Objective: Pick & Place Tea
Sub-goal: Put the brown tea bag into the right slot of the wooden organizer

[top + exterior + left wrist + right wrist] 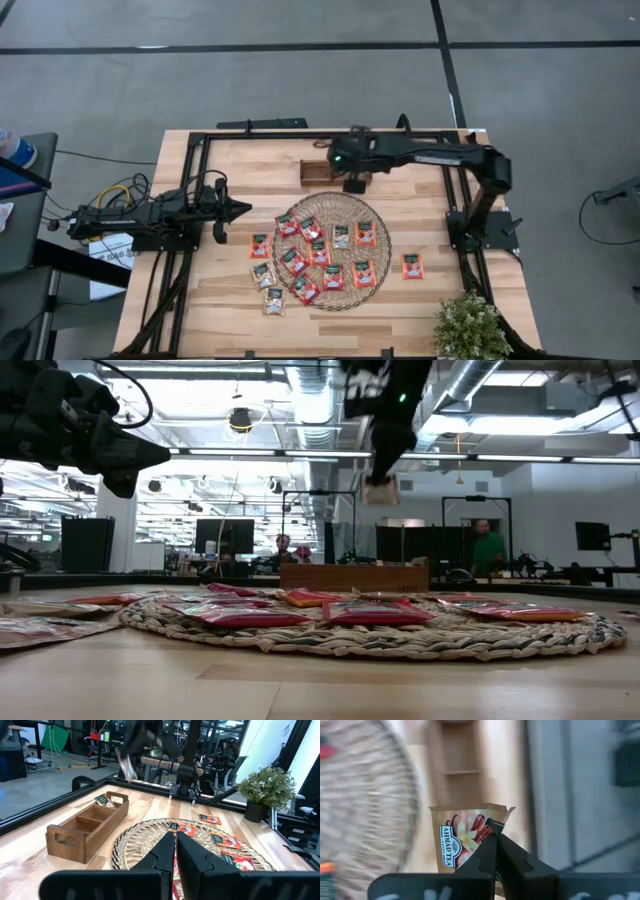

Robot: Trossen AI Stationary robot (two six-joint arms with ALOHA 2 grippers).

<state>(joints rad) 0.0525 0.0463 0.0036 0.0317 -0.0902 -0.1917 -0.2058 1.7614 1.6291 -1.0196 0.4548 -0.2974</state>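
Several red-orange and pale tea sachets (318, 250) lie flat on the round woven mat (382, 215). A few more lie on the table beside it (412, 265). The wooden tray (318, 172) stands at the mat's far side, with one sachet (102, 799) in an end compartment. My right gripper (355, 182) hovers in the air over the tray's right end, shut on a pale sachet (465, 840). My left gripper (238, 208) is shut and holds nothing, raised left of the mat. My right gripper pinches the pale sachet between its two fingers at one edge (487, 831), coming from above and pointing down. The sachet (381, 490) hangs below the fingers, lifted clear of the table and well above the tray (355, 576).
A potted plant (470, 325) stands at the table's near right corner. The black frame rails (200, 150) run along the table's edges. An orange sachet lies between the mat and the right arm's base (480, 215). People show in the room beyond the table.
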